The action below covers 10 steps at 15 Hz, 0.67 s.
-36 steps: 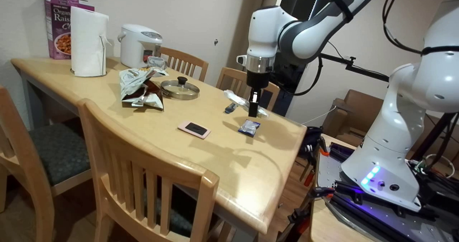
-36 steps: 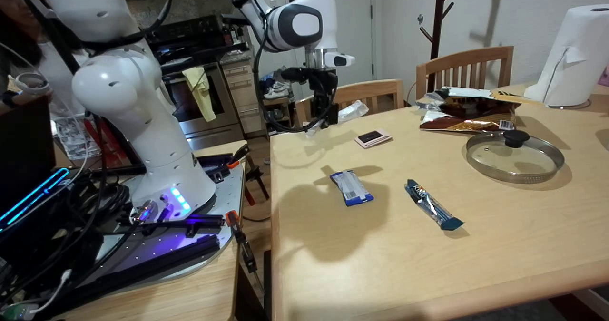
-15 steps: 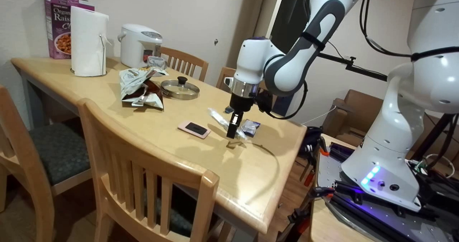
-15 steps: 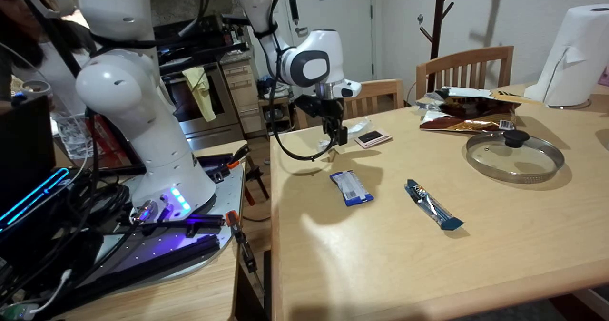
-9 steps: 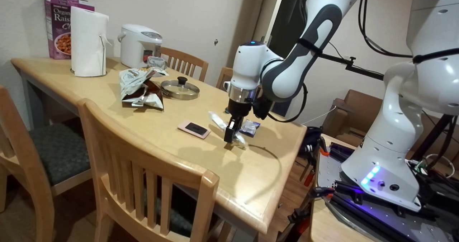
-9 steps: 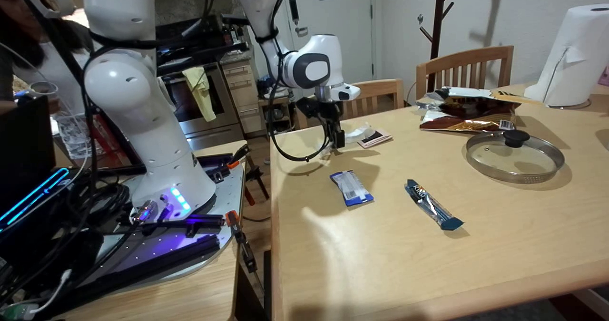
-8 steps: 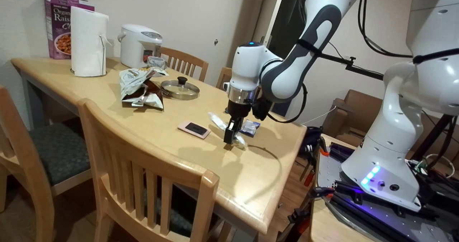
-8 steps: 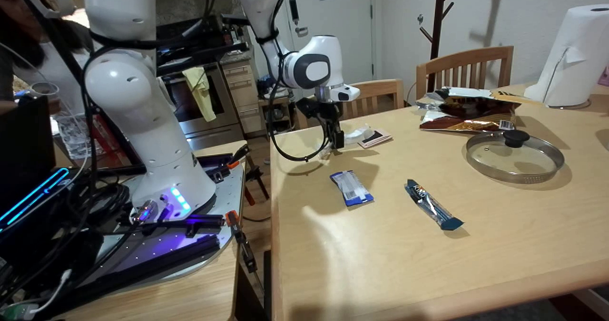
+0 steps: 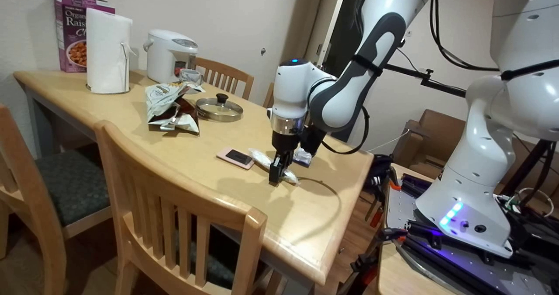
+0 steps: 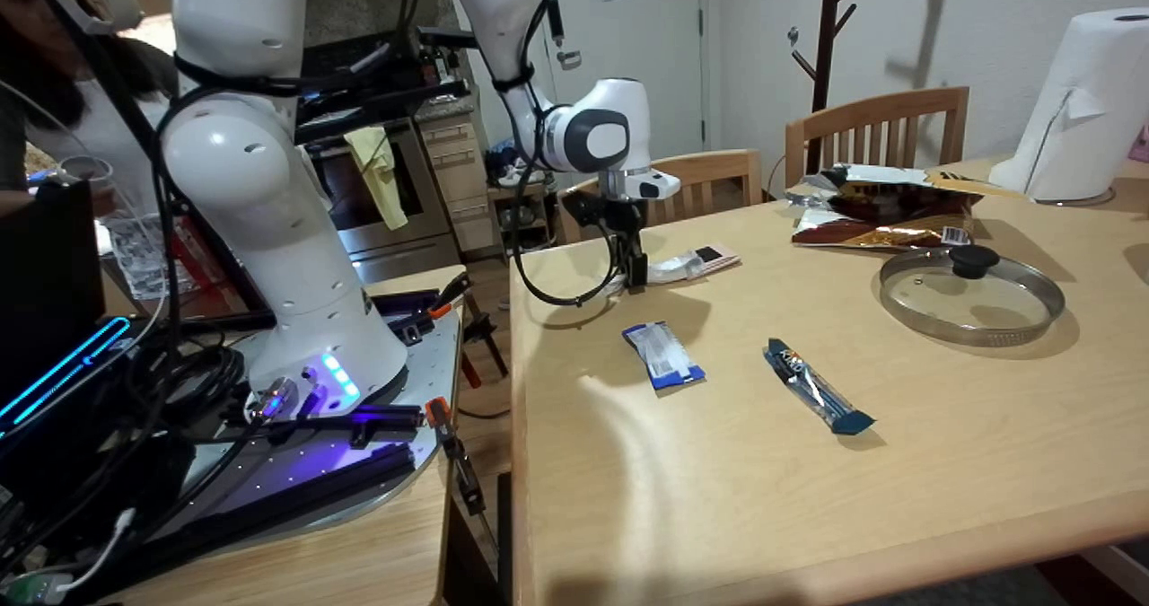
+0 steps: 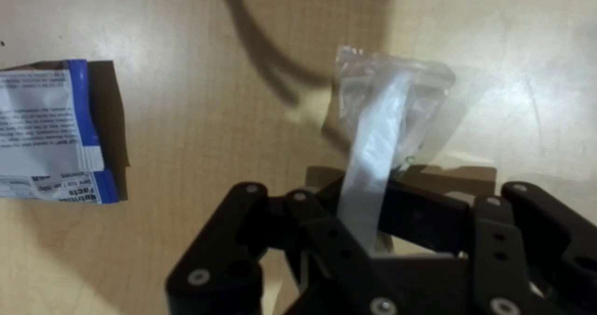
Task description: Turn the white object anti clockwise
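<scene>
Currently, we find the end effector (image 11: pixel 361 203) pointing downward, close to the counter (image 10: pixel 898 489). Its fingers (image 11: pixel 424 217) are closed on the white object (image 11: pixel 380 128), which passes lengthwise between them in the wrist view. We observe clear film (image 11: pixel 429 84) around the end of the white object that extends past the fingers. In an exterior view, we see the white object run diagonally behind one finger, with an end projecting on each side. We cannot determine whether the white object or the fingers contact the counter.

We identify the remaining items on the counter as follows:

- Pink-edged flat item (image 9: pixel 236 157), with a dark panel: just beside one end of the white object. In an exterior view the two overlap; we cannot confirm contact.
- Blue-and-white packet (image 10: pixel 664 355): lying flat, near the end effector. In the wrist view, we see only a portion, at the left edge.
- Teal wrapper (image 10: pixel 815 389): lying flat, between the blue-and-white packet and the glass lid (image 10: pixel 965 310) in an exterior view.
- Glass lid: resting with its black knob upward.
- Crumpled bag (image 9: pixel 159 100): near the glass lid.
- Paper towel roll (image 9: pixel 108 52): upright, partly covering the cereal box (image 9: pixel 72 28) in an exterior view.
- White dispenser (image 9: pixel 166 57): upright, near the paper towel roll and well apart from the end effector.

We also note a blue indicator (image 9: pixel 295 60) lit on the arm (image 9: pixel 338 107).
</scene>
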Each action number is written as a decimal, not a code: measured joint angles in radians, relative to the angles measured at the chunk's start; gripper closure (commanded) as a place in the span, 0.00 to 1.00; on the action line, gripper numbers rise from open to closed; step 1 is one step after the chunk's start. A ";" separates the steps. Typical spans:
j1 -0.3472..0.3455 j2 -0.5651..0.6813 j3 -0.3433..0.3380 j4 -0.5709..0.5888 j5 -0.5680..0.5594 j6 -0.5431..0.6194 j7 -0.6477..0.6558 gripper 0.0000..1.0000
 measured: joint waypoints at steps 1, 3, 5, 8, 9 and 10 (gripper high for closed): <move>0.000 0.003 0.001 0.005 0.000 -0.007 0.001 0.68; 0.000 0.005 0.004 0.014 0.003 -0.018 0.005 0.55; 0.000 0.006 0.006 0.018 0.003 -0.021 0.006 0.42; 0.000 0.006 0.006 0.019 0.005 -0.021 0.006 0.23; 0.000 0.006 0.006 0.019 0.005 -0.021 0.006 0.16; 0.000 0.006 0.006 0.019 0.006 -0.021 0.006 0.11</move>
